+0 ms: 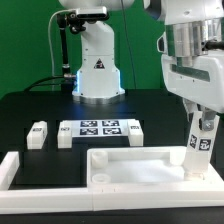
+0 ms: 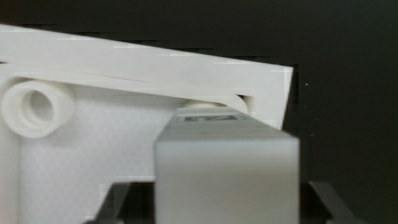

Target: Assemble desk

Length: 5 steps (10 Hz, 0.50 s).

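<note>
The white desk panel lies flat at the front of the table. In the wrist view its rim and one round corner hole show. My gripper is at the panel's corner on the exterior view's right, shut on a white square leg post that stands upright there. In the wrist view the post sits between my fingertips, its far end against the panel's corner. Three more leg posts lie further back.
The marker board lies between the loose posts in mid-table. A long white L-shaped border bar runs along the front and the exterior view's left. The robot base stands at the back.
</note>
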{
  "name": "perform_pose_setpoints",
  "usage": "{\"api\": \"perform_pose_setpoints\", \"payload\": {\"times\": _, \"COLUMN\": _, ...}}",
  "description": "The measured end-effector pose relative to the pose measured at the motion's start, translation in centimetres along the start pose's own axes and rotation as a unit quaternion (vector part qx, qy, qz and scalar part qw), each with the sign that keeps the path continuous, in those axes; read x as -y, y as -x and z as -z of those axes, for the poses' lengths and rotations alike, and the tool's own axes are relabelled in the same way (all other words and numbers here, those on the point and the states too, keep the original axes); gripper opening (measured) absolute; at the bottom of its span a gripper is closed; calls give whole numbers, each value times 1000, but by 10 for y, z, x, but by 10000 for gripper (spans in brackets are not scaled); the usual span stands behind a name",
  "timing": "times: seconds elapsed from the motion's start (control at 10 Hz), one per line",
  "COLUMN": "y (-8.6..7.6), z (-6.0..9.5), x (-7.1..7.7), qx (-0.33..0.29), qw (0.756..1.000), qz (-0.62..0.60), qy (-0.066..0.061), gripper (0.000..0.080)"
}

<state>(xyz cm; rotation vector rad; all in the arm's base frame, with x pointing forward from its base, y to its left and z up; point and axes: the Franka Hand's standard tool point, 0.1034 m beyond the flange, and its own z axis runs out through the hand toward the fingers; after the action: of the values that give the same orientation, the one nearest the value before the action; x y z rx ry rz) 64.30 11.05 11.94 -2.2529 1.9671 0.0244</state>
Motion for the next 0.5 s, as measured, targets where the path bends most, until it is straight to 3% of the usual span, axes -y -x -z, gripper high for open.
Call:
{"api": "perform_pose_setpoints", "payload": {"times": 0.1, "y": 1, "z": -1, "x": 0, "qx": 0, "qw": 1000, "qz": 16, "qy": 0, "gripper": 292}}
{"api": "perform_pose_setpoints", "payload": {"times": 0.2, "y": 1, "z": -1, "x": -1, "qx": -1, "qw": 999, "qz": 35, "qy": 2, "gripper": 482}}
{"api": "perform_pose_setpoints", "payload": {"times": 0.3, "y": 1, "z": -1, "x": -3, "qx": -4, "qw": 989, "qz": 144, "qy": 11, "gripper": 482}}
{"api": "perform_pose_setpoints", "payload": {"times": 0.4, "y": 3, "z": -1, "x": -3, "qx": -5, "qw": 977, "qz": 213, "qy": 13, "gripper": 620}}
{"api": "perform_pose_setpoints", "payload": {"times": 0.5, "y": 7, "z": -2, "x": -4, "qx": -6, "qw": 961, "qz": 275, "qy": 14, "gripper": 641}}
